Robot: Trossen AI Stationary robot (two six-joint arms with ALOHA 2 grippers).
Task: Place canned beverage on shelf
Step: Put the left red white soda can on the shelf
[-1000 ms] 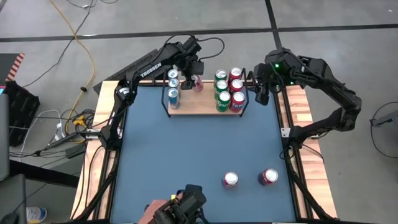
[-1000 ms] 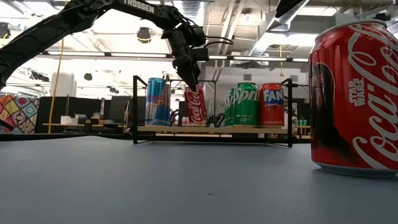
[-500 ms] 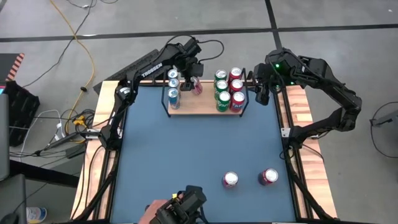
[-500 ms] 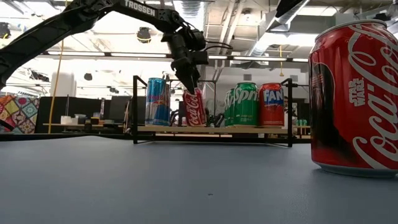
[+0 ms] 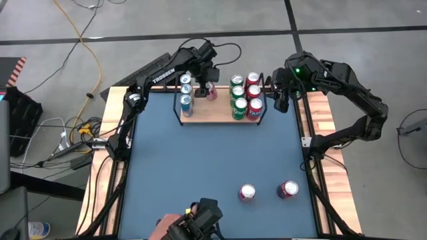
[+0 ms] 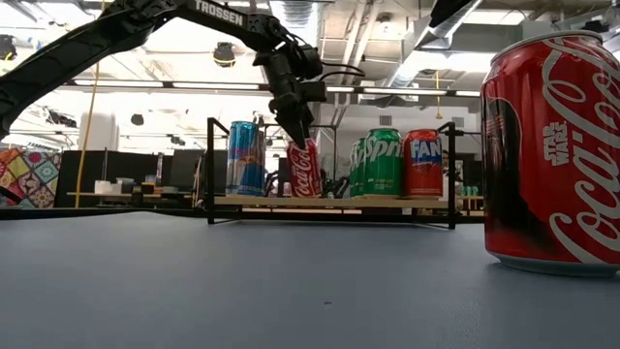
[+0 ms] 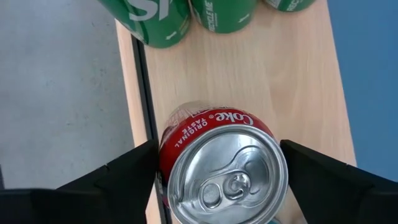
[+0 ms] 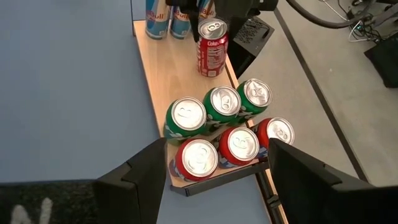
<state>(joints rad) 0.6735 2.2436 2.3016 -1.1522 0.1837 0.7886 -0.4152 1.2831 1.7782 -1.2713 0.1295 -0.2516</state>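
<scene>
With the cola can point(image 7: 221, 167) on the shelf point(image 5: 217, 113) at twelve o'clock, I judged the half-opened left gripper point(image 7: 217, 163), its fingers still against the can, should lift straight up once clear.

Overhead, table-level, wrist views; all share shelf point(image 5: 220, 113)

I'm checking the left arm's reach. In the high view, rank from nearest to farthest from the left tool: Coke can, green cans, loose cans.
1. Coke can, at the left tool, on the shelf.
2. Green cans, toward the shelf's right end.
3. Loose cans, at the table's opposite edge.
</scene>
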